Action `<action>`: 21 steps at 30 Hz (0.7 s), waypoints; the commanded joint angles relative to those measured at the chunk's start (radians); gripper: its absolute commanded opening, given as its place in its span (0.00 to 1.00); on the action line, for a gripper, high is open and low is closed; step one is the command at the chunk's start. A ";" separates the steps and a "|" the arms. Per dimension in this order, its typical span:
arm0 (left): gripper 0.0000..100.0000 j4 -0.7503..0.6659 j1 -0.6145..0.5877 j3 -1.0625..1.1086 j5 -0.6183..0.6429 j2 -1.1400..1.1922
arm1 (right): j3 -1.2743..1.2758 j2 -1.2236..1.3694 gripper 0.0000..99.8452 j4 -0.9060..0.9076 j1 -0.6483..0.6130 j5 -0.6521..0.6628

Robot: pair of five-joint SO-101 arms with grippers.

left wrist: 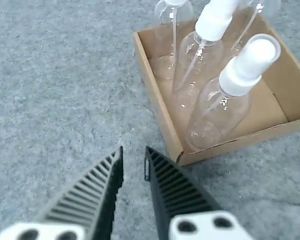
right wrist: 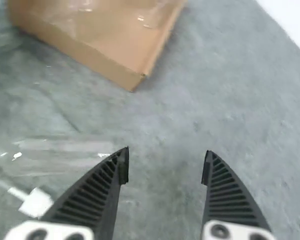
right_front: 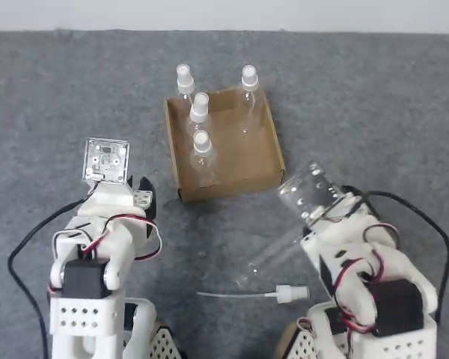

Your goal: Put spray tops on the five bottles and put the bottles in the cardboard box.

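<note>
Progress: four of five units look done. The cardboard box [right_front: 224,191] sits at the middle of the grey worktop [right_front: 75,90], and four clear bottles stand upright in it, each with a white spray top fitted:
- far-left bottle [right_front: 184,81]
- far-right bottle [right_front: 248,82]
- middle bottle [right_front: 200,112]
- near bottle [right_front: 203,149]

The left wrist view confirms that all four bases are inside the box walls.

Left to do: the fifth bottle [right_front: 273,258] lies on its side on the worktop, uncapped, outside the box and near its front right corner, close to the right arm. The loose spray top [right_front: 292,293] lies just beside it, nearer the arm bases. Its dip tube [right_front: 232,295] runs flat along the worktop toward the left arm. My judgement is that one capping and one placement are left. The box floor has bare room on its right side.

Left tool [left wrist: 134,152]: narrow, with a slim gap between the fingers, holding nothing. It hangs over bare worktop just short of the box's near left corner.

Right tool [right wrist: 165,155]: wide, holding nothing, above the worktop. The lying bottle and the loose top are just to one side of it.

Writing: I can read no label, brand or print on the bottles, the spray tops or the box. The box's visible faces are plain brown card.
</note>
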 commanded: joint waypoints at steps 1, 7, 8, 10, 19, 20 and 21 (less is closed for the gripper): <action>0.06 -0.035 -0.008 -0.008 0.015 -0.018 | -0.008 0.004 0.19 0.042 -0.091 -0.012; 0.06 -0.035 -0.014 -0.008 0.015 -0.018 | -0.008 0.004 0.22 0.096 -0.203 -0.012; 0.06 -0.035 -0.028 -0.008 0.015 -0.018 | -0.008 0.005 0.25 0.105 -0.219 -0.012; 0.06 -0.051 -0.058 -0.008 0.015 -0.018 | -0.008 0.031 0.31 0.127 -0.252 -0.012; 0.06 -0.060 -0.098 -0.005 0.015 -0.018 | -0.008 0.283 0.35 0.133 -0.440 -0.005; 0.06 -0.060 -0.098 -0.005 0.015 -0.018 | -0.008 0.303 0.35 0.133 -0.464 0.006; 0.06 -0.060 -0.098 -0.005 0.015 -0.018 | -0.008 0.321 0.35 0.134 -0.487 0.020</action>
